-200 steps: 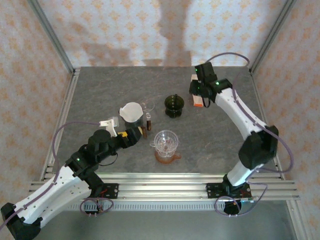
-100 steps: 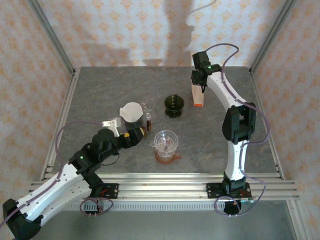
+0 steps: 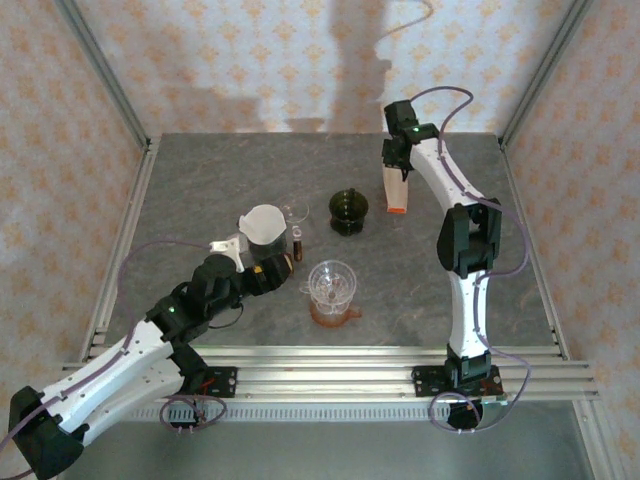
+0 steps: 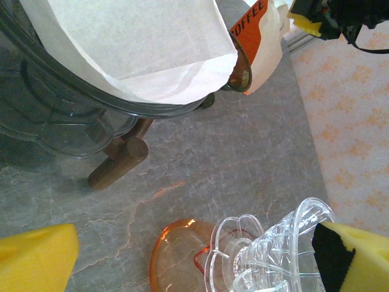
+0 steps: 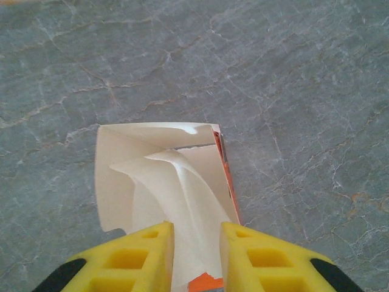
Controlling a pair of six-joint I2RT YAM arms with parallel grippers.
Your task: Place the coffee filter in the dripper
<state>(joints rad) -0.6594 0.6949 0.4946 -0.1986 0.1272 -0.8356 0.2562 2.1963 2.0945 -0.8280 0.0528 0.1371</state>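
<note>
Your right end effector (image 5: 197, 255) straddles the coffee filter (image 5: 185, 194) in its box (image 5: 112, 176) at the far edge of the bench (image 3: 200, 190), grip unclear; your left end effector (image 3: 275, 268) gapes wide.

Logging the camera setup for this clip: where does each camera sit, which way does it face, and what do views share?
Top external: high behind the bases, looking down at the table; both arms, left gripper, right gripper.
Left wrist: low over the table, facing the clear dripper and filter-lined glass vessel; its yellow fingers at the bottom corners.
Right wrist: looking down into the open filter box; its yellow fingers flank a white filter.
Shared: all three show the filter box.
</note>
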